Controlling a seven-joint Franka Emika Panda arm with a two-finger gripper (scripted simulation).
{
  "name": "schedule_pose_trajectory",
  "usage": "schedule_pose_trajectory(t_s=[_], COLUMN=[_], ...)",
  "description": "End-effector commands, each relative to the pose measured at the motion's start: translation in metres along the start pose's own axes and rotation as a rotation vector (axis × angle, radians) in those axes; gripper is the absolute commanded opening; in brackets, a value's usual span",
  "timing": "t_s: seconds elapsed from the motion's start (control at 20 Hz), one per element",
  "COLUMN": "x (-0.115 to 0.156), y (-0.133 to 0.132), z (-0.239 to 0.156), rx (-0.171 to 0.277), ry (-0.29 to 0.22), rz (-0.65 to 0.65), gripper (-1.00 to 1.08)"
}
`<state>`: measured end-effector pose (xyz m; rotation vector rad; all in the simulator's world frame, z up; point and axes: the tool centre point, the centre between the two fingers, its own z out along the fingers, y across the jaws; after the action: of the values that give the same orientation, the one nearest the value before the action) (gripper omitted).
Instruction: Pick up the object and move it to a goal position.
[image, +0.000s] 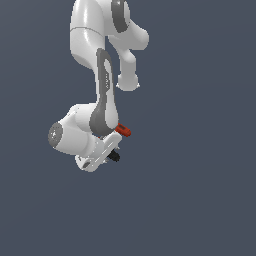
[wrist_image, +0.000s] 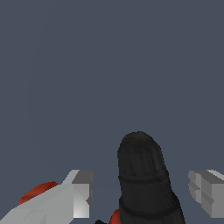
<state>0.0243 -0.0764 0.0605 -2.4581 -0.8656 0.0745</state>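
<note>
The object is a small red-orange and black drill-like thing. In the exterior view its red part (image: 123, 131) and black stubby end (image: 115, 156) stick out from behind the white hand. My gripper (image: 111, 146) is down at it. In the wrist view the black stubby end (wrist_image: 144, 181) stands between my two fingers, with red bits (wrist_image: 39, 192) showing low beside it. The gripper (wrist_image: 142, 192) is open. One finger (wrist_image: 81, 192) and the other (wrist_image: 205, 192) stand on either side of the black end, with a visible gap on each side.
A flat dark grey-blue surface (image: 200, 190) fills both views. The white arm (image: 102, 65) rises above the hand in the exterior view. No other objects and no goal marker show.
</note>
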Motion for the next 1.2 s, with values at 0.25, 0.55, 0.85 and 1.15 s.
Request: schedule_pose_trajectory(t_s=[0.25,0.55,0.85,1.15], x=[-0.003,-0.004,-0.003,-0.003], y=[0.007,0.008,0.007,0.006], z=[0.002,0.002,0.019,0.032], rx=[0.039,0.042,0.043,0.044], ry=[0.031,0.034,0.034,0.035], rz=[-0.057,-0.061,-0.063,-0.064], gripper=[0.68,0.68,0.68,0.68])
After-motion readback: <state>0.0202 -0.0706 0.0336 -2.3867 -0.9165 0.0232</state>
